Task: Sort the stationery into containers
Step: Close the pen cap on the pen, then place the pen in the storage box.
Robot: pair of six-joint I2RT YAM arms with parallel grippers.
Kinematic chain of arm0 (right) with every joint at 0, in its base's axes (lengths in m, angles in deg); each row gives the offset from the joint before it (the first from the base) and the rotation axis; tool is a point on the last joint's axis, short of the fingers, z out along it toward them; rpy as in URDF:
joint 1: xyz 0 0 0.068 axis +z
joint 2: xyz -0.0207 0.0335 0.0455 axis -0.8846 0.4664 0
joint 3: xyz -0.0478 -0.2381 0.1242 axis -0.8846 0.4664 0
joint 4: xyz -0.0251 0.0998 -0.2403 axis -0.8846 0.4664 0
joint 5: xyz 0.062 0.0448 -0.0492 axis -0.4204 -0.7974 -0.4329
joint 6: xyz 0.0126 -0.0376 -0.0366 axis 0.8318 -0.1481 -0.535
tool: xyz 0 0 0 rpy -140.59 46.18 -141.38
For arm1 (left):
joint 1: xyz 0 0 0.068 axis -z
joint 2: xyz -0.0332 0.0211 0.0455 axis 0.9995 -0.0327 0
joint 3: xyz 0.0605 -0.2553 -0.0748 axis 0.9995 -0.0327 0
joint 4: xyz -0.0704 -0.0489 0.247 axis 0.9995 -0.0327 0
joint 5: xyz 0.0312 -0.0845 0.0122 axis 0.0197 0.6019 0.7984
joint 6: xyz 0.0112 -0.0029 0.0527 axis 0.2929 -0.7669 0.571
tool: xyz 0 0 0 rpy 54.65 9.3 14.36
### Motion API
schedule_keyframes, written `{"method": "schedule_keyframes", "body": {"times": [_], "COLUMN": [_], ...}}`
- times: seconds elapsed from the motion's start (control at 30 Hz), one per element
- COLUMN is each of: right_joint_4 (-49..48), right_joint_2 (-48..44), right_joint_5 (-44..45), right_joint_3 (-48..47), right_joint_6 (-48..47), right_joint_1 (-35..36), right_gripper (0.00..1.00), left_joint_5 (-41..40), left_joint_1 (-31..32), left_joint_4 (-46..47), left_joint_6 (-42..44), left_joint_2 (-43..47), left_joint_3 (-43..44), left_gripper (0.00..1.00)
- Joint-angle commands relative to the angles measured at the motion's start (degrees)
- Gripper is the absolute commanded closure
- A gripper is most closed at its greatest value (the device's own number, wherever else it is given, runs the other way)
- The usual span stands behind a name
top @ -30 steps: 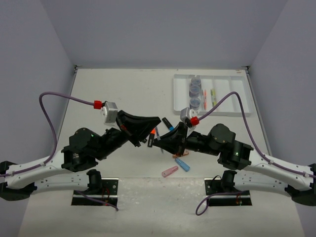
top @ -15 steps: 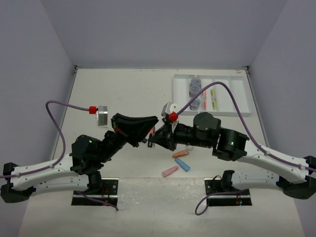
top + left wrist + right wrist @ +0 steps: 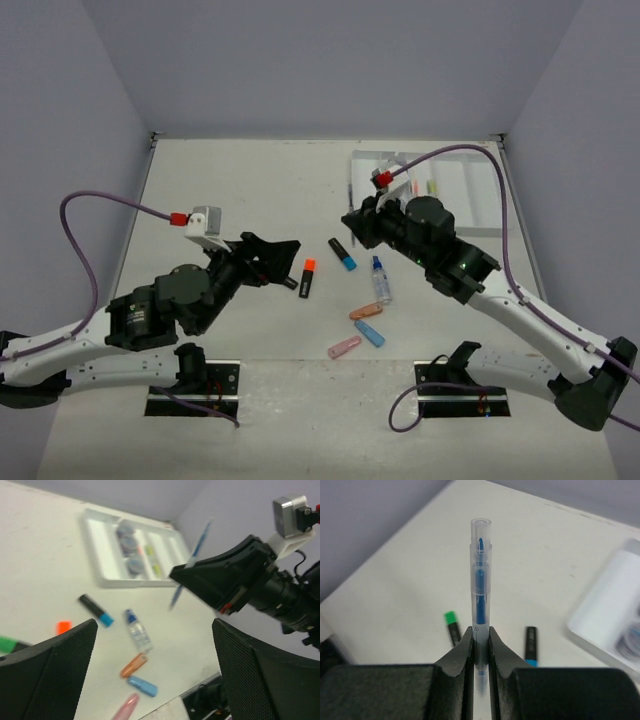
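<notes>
The top view hides part of the white tray [image 3: 486, 200] behind the right arm. The left wrist view shows the whole tray. It is smooth plastic, with long slots side by side. Three round grey-blue jars [image 3: 128, 550] sit in a row in one slot, and thin pens [image 3: 151, 564] lie beside them. The green-capped highlighter [image 3: 452, 626] shows well only in the right wrist view.

The right gripper [image 3: 480, 632] is squeezed tight on a pen [image 3: 481, 575]. The pen is a clear plastic tube with blue inside. It stands straight up between the two black fingers. In the top view this gripper hangs over the bench [image 3: 230, 190], just beside the tray's left edge.

The left gripper [image 3: 290, 262] is wide and holds nothing. Its two black fingers [image 3: 55, 675] have a fine mesh skin and stand far apart. It is well to the left of the tray, on the near side.

More things lie loose on the pale bench, on the near side of the tray. There is a black blue-capped highlighter [image 3: 342, 254], an orange-capped highlighter [image 3: 307, 278] and a small clear bottle [image 3: 381, 280] with a blue cap. Further from the tray lie three smooth, round-ended pieces: an orange capsule [image 3: 366, 312], a blue capsule [image 3: 369, 333] and a pink capsule [image 3: 344, 347].
</notes>
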Motion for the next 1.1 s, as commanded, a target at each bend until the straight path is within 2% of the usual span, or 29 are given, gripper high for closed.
{"method": "schedule_keyframes", "body": {"times": [0.0,0.07,0.13,0.2,0.3,0.5,0.63,0.8,0.83,0.9,0.93,1.07], "right_joint_4": [5.7,8.8,12.0,17.7,25.7,28.8,28.9,29.1,29.2,29.8,30.3,33.6], "right_joint_2": [2.9,5.1,9.8,19.1,34.5,51.1,55.5,58.5,58.8,58.8,58.8,54.8], "right_joint_5": [5.3,7.1,8.3,12.4,18.6,20.7,20.8,22.2,22.2,22.5,22.8,22.0], "right_joint_3": [2.3,0.6,-3.1,-13.2,-25.0,-39.4,-41.9,-43.7,-43.9,-44.1,-44.3,-44.9], "right_joint_6": [6.2,6.6,5.4,3.3,1.6,-0.9,-0.7,-1.3,-1.4,-0.7,-0.4,2.6], "right_joint_1": [-11.0,-17.7,-22.2,-28.3,-32.0,-34.5,-35.9,-36.6,-36.7,-36.7,-36.7,-35.7], "right_gripper": [1.00,1.00,1.00,1.00,1.00,0.98,0.91,0.74,0.70,0.51,0.47,0.49], "left_joint_5": [-20.3,-20.7,-18.8,-12.9,-10.6,-12.7,-12.1,-11.5,-11.3,-10.3,-10.1,-10.8], "left_joint_1": [0.2,0.2,0.2,0.2,0.2,0.2,0.2,0.2,0.2,0.2,0.2,0.2], "left_joint_4": [-30.6,-32.7,-30.5,-27.0,-27.8,-31.8,-32.0,-31.5,-31.5,-31.6,-31.8,-37.2], "left_joint_6": [-11.6,-10.0,-5.5,1.9,2.9,-0.9,-1.2,-1.2,-1.3,-1.4,-1.7,-6.9], "left_joint_2": [1.0,2.1,3.1,3.9,3.6,2.9,4.3,6.0,6.1,6.1,5.9,3.3], "left_joint_3": [8.2,8.3,7.3,5.5,3.0,0.1,-0.5,-1.0,-1.0,-1.0,-0.9,1.8], "left_gripper": [0.00,0.00,0.00,0.00,0.00,0.00,0.00,0.00,0.00,0.00,0.00,0.00]}}
